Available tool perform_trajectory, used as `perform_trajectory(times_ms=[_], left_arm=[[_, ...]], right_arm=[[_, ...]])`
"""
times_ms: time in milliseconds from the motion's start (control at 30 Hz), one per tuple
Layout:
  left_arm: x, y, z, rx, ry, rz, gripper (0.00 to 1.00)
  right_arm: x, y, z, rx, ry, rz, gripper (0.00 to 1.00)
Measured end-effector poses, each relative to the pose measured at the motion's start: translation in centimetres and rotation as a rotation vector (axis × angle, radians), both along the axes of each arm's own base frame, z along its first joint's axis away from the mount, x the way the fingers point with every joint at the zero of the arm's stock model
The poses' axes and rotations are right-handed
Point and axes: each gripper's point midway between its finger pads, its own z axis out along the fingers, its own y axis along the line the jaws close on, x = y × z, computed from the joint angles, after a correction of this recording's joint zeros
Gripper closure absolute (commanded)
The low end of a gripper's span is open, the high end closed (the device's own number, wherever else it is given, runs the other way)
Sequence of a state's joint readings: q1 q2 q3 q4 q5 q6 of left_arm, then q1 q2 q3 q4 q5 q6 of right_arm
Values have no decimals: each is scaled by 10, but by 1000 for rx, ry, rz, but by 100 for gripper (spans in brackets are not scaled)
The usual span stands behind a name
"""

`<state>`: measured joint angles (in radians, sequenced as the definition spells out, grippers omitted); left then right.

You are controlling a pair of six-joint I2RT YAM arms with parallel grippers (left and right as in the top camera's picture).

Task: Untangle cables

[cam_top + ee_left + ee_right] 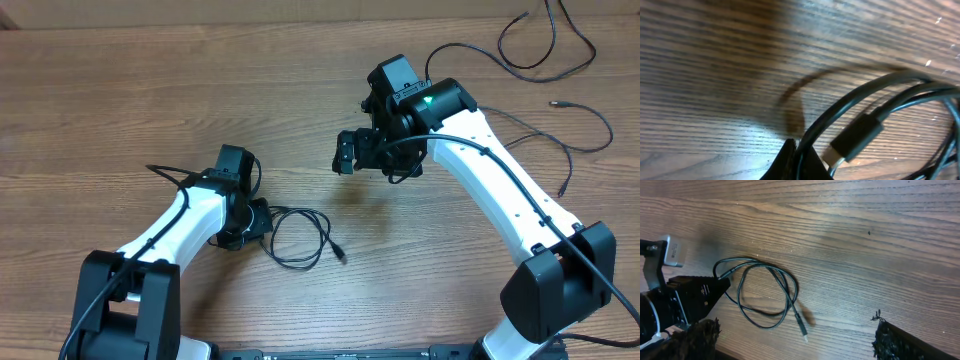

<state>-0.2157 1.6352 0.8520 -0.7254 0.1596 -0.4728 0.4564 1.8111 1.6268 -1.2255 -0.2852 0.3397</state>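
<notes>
**Risk: a pull cinches the loop instead of opening it**

Left hand is low on the tabletop with its jaws together, clamped on the left edge of the looped cable. The left wrist view shows strands running side by side right at the fingertip, so I can't tell if it has one strand or two. Right hand hangs above the tabletop with jaws wide apart and nothing in them, up and to the right of the loop and not touching it.

What can go wrong:
- The strands cross inside the coil. Dragging from the pinched edge alone likely tightens the crossing into a knot (nothing holds the far side down).
- If two strands are pinched, the whole coil moves as one lump and nothing separates.
- Thin wire and a grip at the very tip, so it can slip out on a quick pull.
- The other two cables lie well apart at the upper right, one running close beside the right arm. A wide swing there could snag them.

Orientation: the coil lies flat. Its long axis runs from the left hand out toward the lower right in the overhead view. The free tail leaves the coil's right side and ends in the plug, which points toward the robot's side of the tabletop, angled slightly right. It's clear of both hands.
</notes>
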Motion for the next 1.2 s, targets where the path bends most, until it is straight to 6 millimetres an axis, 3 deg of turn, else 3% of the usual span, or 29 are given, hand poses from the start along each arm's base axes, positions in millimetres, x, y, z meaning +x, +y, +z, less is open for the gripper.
perform_trajectory(times_ms=[167,267,433,633,867,1033,1200], left_arm=[[-14,3,1,13,61,0,96],[-18,4,11,22,99,0,96],[17,-6,65,-15,-20,-6,96],[50,-27,132,-137,-207,-36,96],[50,-50,167,-276,-251,-91,96],[46,-61,195,-355,-306,-127,96],[43,-72,239,-450,-399,-166,96]], right_arm=[[-1,0,0,-1,3,0,0],[-3,-1,-1,-5,11,0,1],[-7,0,-1,-11,21,9,3],[-18,23,0,-4,5,76,3],[-26,49,2,15,-42,144,0],[-24,50,2,14,-50,144,0],[-22,49,2,8,-61,141,0]])
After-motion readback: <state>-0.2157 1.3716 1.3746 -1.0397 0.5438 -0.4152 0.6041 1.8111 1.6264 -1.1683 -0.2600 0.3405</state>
